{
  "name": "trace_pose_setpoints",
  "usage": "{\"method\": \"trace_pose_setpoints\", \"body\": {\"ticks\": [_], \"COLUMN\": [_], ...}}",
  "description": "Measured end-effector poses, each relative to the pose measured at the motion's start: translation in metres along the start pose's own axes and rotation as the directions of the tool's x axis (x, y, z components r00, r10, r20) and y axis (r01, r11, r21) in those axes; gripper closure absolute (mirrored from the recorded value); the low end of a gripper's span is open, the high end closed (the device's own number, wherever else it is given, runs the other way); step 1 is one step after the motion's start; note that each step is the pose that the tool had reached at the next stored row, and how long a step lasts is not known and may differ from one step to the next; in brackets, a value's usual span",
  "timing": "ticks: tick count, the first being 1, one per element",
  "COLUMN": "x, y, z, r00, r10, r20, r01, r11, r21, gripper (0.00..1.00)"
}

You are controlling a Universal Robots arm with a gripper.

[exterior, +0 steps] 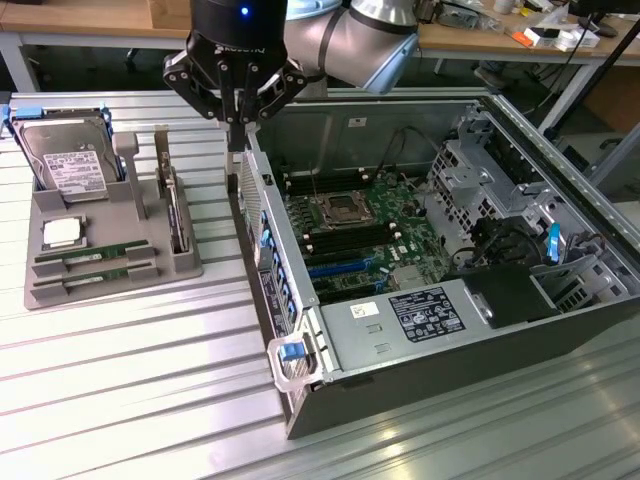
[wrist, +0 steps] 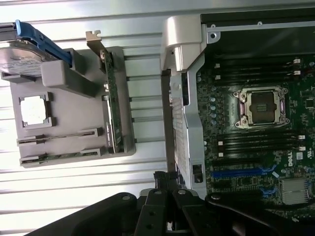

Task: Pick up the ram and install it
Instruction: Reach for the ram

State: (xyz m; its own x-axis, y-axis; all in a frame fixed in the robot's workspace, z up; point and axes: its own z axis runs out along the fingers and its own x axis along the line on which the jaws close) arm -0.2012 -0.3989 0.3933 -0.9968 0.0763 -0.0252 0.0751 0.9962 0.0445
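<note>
RAM (exterior: 90, 257) in tray (exterior: 60, 298); grpr (exterior: 240, 120) closed over case (exterior: 450, 375) edge, tray well apart.

Case wall (exterior: 256, 235) below hand (exterior: 238, 124); bare table (exterior: 218, 300) strip between wall and holder (exterior: 185, 262).

- Arm (exterior: 355, 40), top centre of the exterior view: smooth silver-grey tube with a rounded joint.
- Black housing (exterior: 240, 25) at its end: cylindrical, with a small blue light and faint pale lettering.
- Jaws: black linked bars joined by round pivot screws.
</note>
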Motion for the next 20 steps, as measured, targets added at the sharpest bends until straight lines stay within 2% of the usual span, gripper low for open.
{"method": "trace_pose_setpoints", "body": {"ticks": [20], "x": [0.024], "y": [-0.0018], "z": [-0.0007], "r00": [1.0000], "r10": [0.000], "r20": [0.0000], "r01": [0.000], "r11": [1.0000], "r21": [0.0000], "gripper": [0.89]}}
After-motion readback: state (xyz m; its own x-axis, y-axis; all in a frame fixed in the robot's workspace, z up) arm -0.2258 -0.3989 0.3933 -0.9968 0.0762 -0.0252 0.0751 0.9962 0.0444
